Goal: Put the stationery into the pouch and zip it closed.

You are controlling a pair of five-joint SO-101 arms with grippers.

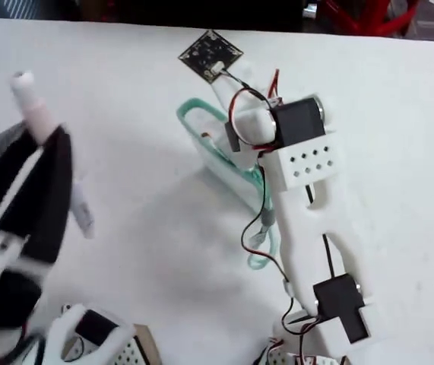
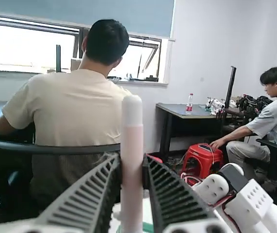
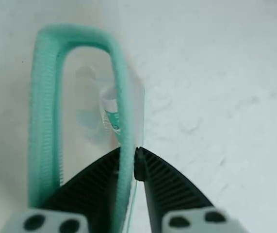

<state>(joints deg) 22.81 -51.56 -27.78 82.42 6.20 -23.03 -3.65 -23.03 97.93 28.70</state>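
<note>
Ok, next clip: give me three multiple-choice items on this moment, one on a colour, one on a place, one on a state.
1. What colour is the zip edge of the pouch?
A. green
B. red
C. black

2. Where is the pink pen?
A. inside the pouch
B. lying flat on the table
C. between the fingers of the left gripper

3. What state is the pouch's mouth in?
A. zipped closed
B. open, with the right gripper pinching its rim
C. folded over and lying free of both arms

Answers:
1. A: the right wrist view shows a mint-green band looping round the clear pouch.
2. C: the left wrist view shows the pen standing upright, clamped between the ribbed fingers.
3. B: the green edge forms an open loop, and the right fingers close on one side of it.
</note>
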